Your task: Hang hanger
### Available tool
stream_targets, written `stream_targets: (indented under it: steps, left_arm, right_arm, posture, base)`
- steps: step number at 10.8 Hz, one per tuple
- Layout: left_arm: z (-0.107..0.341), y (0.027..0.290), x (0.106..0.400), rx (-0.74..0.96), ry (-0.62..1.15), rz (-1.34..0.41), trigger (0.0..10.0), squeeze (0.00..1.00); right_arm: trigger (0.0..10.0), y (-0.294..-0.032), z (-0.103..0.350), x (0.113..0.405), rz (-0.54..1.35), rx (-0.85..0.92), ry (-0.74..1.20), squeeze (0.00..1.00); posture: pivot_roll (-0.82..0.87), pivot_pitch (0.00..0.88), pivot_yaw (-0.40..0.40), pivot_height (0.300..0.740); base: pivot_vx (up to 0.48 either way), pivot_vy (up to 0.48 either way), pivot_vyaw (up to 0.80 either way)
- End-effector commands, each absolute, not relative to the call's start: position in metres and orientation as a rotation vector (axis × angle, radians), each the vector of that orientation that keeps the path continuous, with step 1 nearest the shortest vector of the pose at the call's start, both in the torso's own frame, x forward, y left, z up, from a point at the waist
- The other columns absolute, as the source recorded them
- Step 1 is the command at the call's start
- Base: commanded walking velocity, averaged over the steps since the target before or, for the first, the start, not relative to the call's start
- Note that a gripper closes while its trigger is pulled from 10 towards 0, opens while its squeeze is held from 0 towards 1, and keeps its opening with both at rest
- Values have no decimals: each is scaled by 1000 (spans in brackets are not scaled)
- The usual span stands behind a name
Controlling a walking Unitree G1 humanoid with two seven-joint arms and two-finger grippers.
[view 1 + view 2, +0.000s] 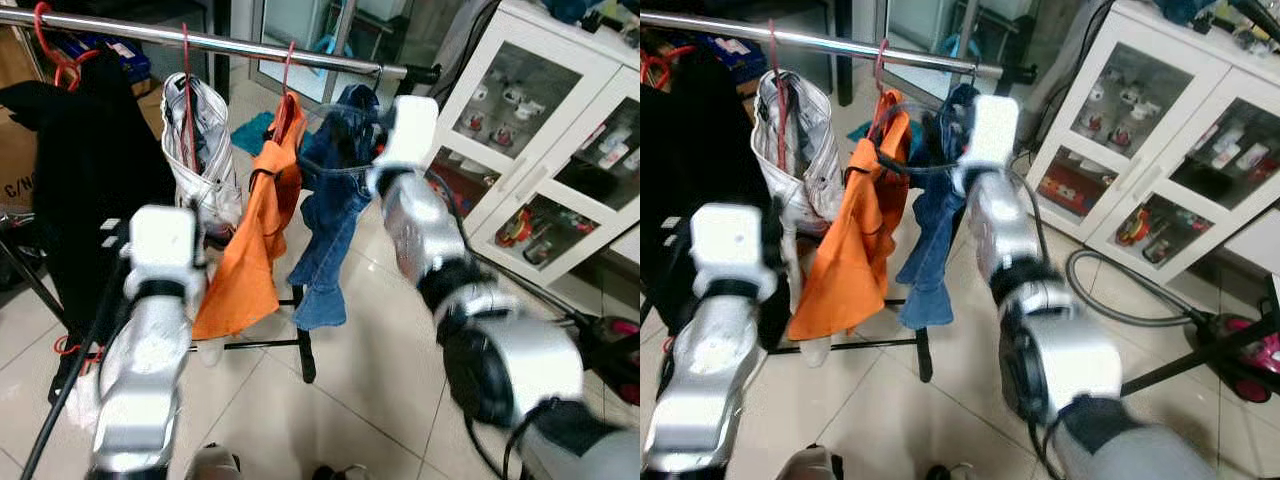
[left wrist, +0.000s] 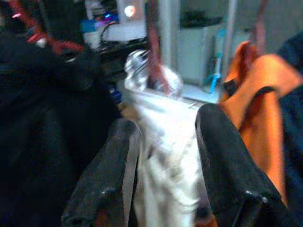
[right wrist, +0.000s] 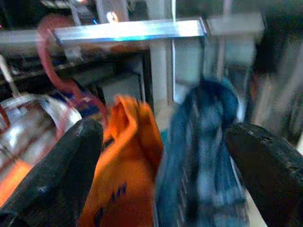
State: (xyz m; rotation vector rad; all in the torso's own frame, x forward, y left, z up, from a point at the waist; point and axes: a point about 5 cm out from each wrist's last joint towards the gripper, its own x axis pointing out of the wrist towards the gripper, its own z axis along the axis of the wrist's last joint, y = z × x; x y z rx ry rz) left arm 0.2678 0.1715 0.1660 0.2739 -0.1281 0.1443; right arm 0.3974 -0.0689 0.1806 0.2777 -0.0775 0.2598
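Right gripper (image 3: 161, 165), fingers wide and empty, faces the jeans (image 1: 335, 190) already on the rail (image 1: 200, 40) at 12 o'clock; left gripper (image 2: 165, 165) also gapes empty, so next is backing off.

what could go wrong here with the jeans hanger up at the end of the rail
1. The blue jeans hang close to the open end of the rail; a nudge from the right gripper, whose open fingers straddle them, could slide the hanger off.
2. The orange garment hangs right beside the jeans, so the right gripper might snag it.
3. The left gripper is open around the white garment and may tug it.
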Motion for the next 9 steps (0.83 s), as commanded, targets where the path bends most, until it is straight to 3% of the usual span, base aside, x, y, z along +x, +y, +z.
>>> stream_targets:
  steps: [1, 5, 9]
  left_arm:
    - [161, 162, 271, 280, -115, 92, 10000, 0]
    - [175, 158, 278, 316, -190, 61, 10000, 0]
    - [199, 146, 281, 397, -321, -28, 10000, 0]
  right_arm:
    - [10000, -77, 171, 397, 220, 298, -33, 0]
    - [10000, -80, 171, 395, 199, 299, -77, 0]
    - [10000, -77, 174, 394, 195, 311, -102, 0]
  posture:
    - [230, 70, -150, 740]
    - [219, 46, -140, 740]
    - [218, 21, -123, 740]
  base:
    - [0, 0, 0]
    - [0, 0, 0]
    - [442, 0, 0]
